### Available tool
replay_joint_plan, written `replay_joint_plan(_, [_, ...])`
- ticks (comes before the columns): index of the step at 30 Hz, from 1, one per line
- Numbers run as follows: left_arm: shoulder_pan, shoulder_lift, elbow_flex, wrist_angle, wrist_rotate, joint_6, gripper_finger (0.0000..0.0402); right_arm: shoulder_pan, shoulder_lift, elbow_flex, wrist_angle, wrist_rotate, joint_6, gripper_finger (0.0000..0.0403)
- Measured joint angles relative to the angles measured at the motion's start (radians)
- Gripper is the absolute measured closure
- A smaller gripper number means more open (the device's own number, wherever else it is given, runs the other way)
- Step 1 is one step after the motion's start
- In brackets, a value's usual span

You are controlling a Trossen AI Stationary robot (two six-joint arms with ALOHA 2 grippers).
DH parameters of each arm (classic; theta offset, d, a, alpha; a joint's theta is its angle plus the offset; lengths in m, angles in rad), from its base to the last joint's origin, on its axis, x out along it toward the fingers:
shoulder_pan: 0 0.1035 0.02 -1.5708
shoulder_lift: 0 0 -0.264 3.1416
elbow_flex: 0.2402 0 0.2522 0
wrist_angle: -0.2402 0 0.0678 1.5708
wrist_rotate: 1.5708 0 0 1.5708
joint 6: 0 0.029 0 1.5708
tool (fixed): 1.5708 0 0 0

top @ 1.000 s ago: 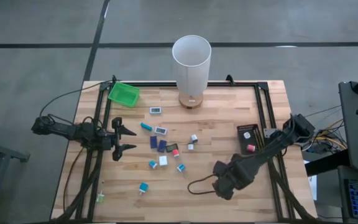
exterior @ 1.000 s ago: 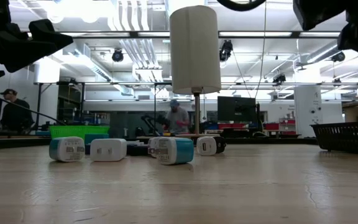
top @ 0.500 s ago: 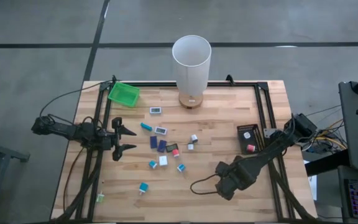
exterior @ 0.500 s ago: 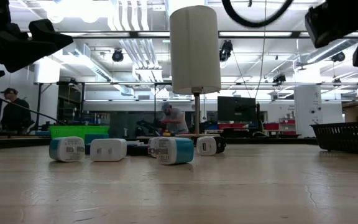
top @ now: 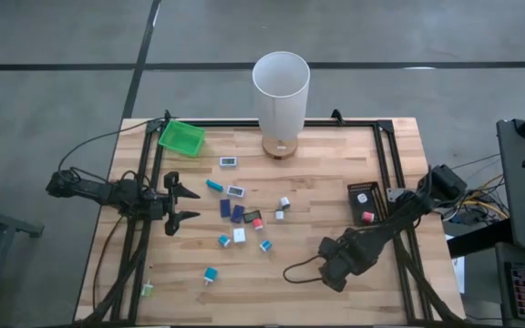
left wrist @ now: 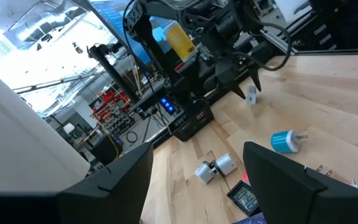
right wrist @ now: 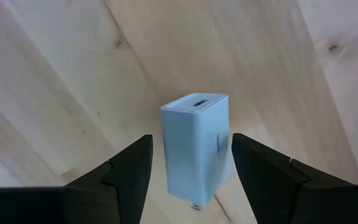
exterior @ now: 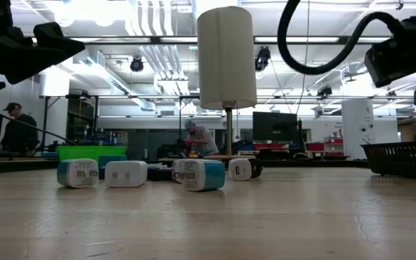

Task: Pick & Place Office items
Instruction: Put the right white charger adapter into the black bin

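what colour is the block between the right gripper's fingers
White, maybe faintly bluish: the charger block sits between the right gripper's fingers, clearest in the right wrist view.
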Motion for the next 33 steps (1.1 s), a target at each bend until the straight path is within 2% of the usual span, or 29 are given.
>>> replay_joint_plan(11, [0.0,0.0,0.0,0.0,0.0,0.0,0.0145,0.0,-0.005,-0.045,0.057,0.001,-0.011,0.0187])
replay_joint_plan(25, [0.0,0.0,0.0,0.0,0.0,0.0,0.0145,0.0,-0.005,-0.046,0.084,0.0,-0.048,0.024])
replay_joint_plan(33, [0.0,0.0,0.0,0.0,0.0,0.0,0.0145,0.0,-0.005,-0.046,0.087,0.0,-0.036,0.0242])
